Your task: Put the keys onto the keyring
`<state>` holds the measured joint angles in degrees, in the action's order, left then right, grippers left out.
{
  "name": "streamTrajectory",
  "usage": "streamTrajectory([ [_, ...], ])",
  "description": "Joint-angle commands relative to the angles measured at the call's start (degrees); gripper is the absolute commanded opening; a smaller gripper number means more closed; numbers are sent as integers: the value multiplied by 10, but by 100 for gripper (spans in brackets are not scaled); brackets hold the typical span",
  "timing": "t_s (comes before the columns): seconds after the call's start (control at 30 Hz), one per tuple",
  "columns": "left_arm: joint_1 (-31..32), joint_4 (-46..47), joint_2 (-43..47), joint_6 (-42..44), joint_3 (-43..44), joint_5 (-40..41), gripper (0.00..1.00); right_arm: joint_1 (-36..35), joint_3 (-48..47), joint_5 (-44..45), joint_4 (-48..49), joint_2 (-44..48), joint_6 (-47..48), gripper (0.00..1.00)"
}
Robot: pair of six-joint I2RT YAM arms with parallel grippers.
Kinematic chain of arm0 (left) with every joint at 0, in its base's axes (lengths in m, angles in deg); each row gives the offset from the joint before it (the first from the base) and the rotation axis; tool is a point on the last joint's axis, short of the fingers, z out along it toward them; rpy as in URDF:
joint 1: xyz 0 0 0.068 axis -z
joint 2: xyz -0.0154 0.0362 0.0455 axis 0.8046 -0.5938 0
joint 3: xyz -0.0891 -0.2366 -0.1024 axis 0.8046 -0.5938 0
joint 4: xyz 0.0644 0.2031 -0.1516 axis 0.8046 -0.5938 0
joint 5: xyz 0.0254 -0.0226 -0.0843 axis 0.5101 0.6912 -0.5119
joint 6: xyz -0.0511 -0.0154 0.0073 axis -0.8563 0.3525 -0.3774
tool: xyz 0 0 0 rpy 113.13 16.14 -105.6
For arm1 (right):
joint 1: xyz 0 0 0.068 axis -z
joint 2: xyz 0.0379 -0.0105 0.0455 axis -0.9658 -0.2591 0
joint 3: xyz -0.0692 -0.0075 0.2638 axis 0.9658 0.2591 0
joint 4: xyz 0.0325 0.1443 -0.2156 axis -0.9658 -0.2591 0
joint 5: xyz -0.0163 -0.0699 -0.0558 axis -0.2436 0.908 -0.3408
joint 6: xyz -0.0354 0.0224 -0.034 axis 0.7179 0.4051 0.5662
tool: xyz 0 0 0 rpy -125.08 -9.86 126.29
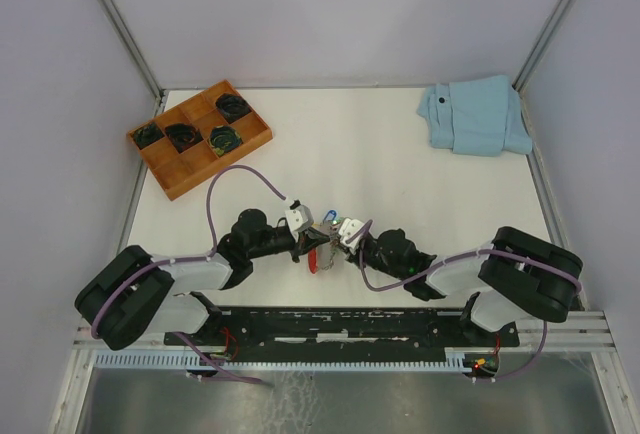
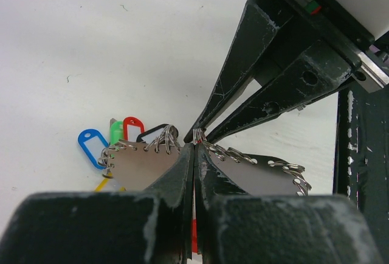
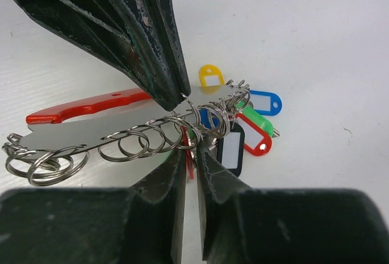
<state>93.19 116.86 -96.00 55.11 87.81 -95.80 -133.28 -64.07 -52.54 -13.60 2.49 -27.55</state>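
Two pairs of dark metal fingers meet tip to tip at the centre of the overhead view, low over the white table [image 1: 400,194].

Your left gripper [image 2: 193,154] has its fingers [image 2: 173,179] pressed together. They are clamped on the keyring [image 2: 258,176], a flat silver metal plate edged with small wire split rings, which sticks out on both sides of them. In the right wrist view a red curved band [image 3: 85,107] lies along the plate, left of centre.

Your right gripper [image 3: 190,154] comes in from the opposite side. Its fingers [image 3: 158,185] are drawn to a narrow slit and nip one of the split rings at the plate's edge, right against the left gripper's tips.

Just right of centre in the right wrist view, a fan of small plastic tags spreads from the rings:
- a yellow tag [image 3: 209,75], uppermost
- a blue tag [image 3: 264,101]
- a green tag [image 3: 258,120], with a sliver of silver metal at its far end
- a red tag [image 3: 255,141]
- a black tag [image 3: 231,148], lowest

You cannot tell from these views whether the green and red tags are threaded on a ring or only lying against the bunch. The keys themselves are too hidden to make out.

At the upper left of the overhead view is a compartmented wooden tray [image 1: 180,176] holding dark coiled items [image 1: 225,137]. At the upper right lies a folded pale blue cloth [image 1: 475,116].
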Motion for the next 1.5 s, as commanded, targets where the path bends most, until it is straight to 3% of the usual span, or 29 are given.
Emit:
streamTrajectory([
  [0.0, -2, 28, -2, 14, 17, -17, 3, -1, -21, -7, 12, 0, 5, 14],
  [0.13, -2, 30, -2, 12, 15, -4, 3, -1, -16, -5, -16, 23, 6, 2],
  [0.43, -2, 35, -6, 9, 11, 14, 3, 0, -41, 8, -244, 156, 47, 1],
  [0.67, -2, 35, -5, 18, 8, 0, 3, 0, -99, -8, -402, 195, 97, 1],
  [0.9, -3, 21, -11, 37, 14, -39, 29, -1, -179, -41, -515, 175, 169, 1],
  [1.47, -4, -29, -96, 93, 76, -161, 35, 0, -214, -81, -577, 167, 272, 1],
])
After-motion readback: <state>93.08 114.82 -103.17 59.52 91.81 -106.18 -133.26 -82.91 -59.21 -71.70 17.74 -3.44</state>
